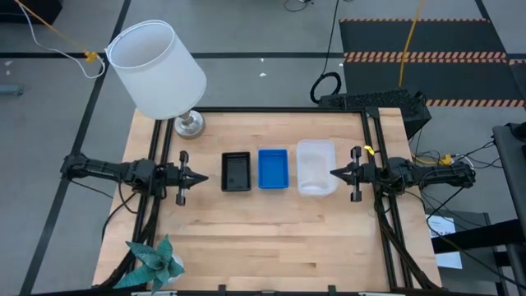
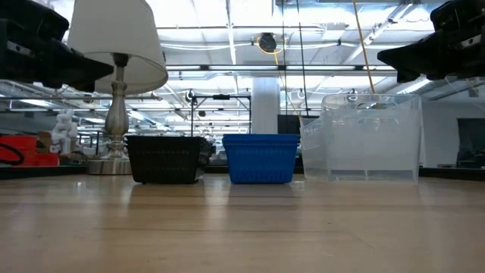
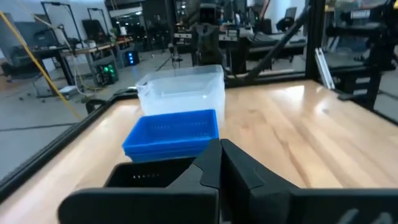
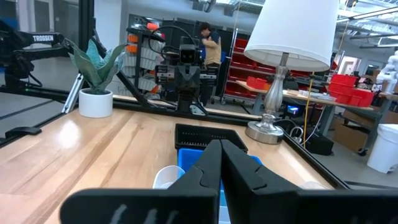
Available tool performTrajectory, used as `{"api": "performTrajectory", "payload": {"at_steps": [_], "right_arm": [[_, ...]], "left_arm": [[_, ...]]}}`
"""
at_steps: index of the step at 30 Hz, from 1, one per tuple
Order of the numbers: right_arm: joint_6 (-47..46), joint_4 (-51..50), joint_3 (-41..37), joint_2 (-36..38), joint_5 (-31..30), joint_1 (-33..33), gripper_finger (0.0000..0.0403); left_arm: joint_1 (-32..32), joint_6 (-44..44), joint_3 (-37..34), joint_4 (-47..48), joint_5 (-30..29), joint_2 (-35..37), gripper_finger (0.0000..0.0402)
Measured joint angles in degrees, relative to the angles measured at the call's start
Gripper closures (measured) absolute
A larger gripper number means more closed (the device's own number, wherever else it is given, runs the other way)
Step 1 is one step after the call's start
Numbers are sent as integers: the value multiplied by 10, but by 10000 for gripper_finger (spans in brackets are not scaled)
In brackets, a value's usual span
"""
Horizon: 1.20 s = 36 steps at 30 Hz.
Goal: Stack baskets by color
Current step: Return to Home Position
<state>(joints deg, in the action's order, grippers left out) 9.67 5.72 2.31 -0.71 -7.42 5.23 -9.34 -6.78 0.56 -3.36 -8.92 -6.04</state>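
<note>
Three piles sit in a row across the middle of the bench [image 1: 271,242]: black baskets [image 1: 236,172] nearest the left arm, blue baskets [image 1: 273,168] in the middle and clear baskets [image 1: 316,167] nearest the right arm, each just beside the next. I honestly can't tell how many are nested in each pile, since from above each one reads as a single tray. In the low view the clear pile shows a second outline sticking out on its blue side, so it doesn't look squared up. The left hand [image 1: 202,176] is clenched on nothing, near the black pile but apart from it. From its own wrist camera the hand blocks most of the black pile, leaving only a bit of rim. The right hand [image 1: 332,173] is clenched and empty too. From overhead its tip lines up with the clear pile's edge, but the low view has both arms up high and cut off at the top corners. The lamp [image 1: 190,124] stands behind the black pile, and its white shade [image 1: 156,70] hides the bench's back left corner. A teal ornament [image 1: 154,263] sits at the front left, partly cropped. A person [image 4: 208,40] is way off in the room, too small to make out.
</note>
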Motion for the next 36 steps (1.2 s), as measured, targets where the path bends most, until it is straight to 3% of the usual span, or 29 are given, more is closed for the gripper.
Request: {"api": "performTrajectory", "payload": {"at_steps": [15,36], "right_arm": [[0,0,0,0,0,0,403],[0,0,0,0,0,0,403]], "left_arm": [[-2,-38,1,9,-10,60,399],[-1,-63,1,15,1,59,396]]}}
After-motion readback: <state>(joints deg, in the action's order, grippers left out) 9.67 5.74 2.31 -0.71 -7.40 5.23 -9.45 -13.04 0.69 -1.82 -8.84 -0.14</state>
